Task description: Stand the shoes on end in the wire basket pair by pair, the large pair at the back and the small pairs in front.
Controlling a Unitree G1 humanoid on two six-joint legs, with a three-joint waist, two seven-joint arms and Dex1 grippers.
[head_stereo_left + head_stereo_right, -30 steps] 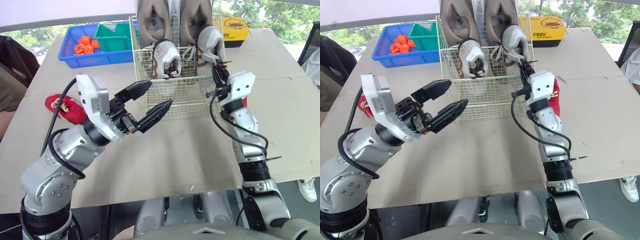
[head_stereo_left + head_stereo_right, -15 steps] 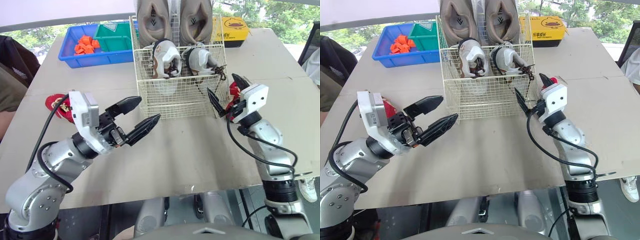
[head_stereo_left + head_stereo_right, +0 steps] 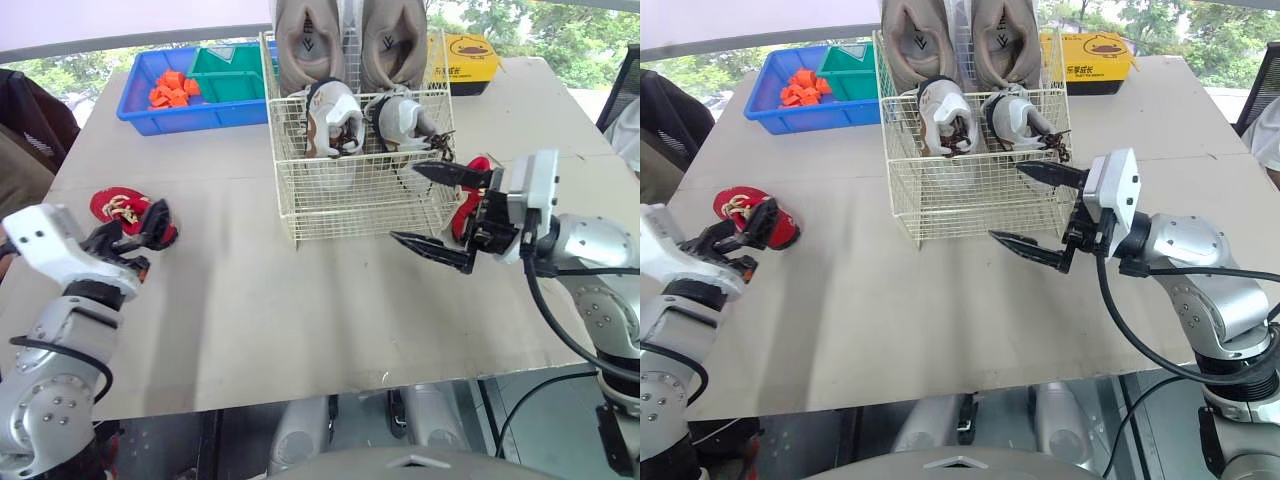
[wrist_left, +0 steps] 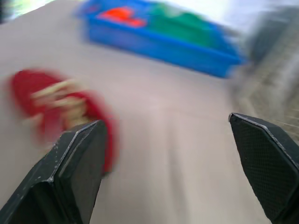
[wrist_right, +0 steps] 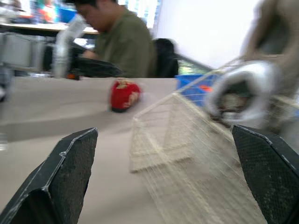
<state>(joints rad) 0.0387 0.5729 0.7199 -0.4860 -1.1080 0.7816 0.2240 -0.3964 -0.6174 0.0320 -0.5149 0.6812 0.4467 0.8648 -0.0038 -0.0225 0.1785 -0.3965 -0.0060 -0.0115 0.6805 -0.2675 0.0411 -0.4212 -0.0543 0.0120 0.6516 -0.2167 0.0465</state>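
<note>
The wire basket [image 3: 350, 190] holds a large beige pair [image 3: 345, 40] on end at the back and a small grey-white pair [image 3: 365, 115] in front of it. A small red shoe [image 3: 120, 212] lies on the table at the left, and my open left gripper [image 3: 140, 228] is right at its near side with nothing between its fingers. In the left wrist view the red shoe [image 4: 56, 107] lies just past one finger. Another red shoe [image 3: 472, 190] lies at the basket's right side. My right gripper [image 3: 435, 208] stands open and empty by the basket's front right corner.
A blue bin [image 3: 165, 110] with orange pieces and a green tray [image 3: 225, 70] sits at the back left. A yellow box [image 3: 465, 55] stands at the back right behind the basket. A seated person [image 5: 126, 46] shows beyond the table's left side.
My right gripper drew back from the small grey shoe in the basket to the basket's front right and opened. My left arm swung left to the red shoe.
</note>
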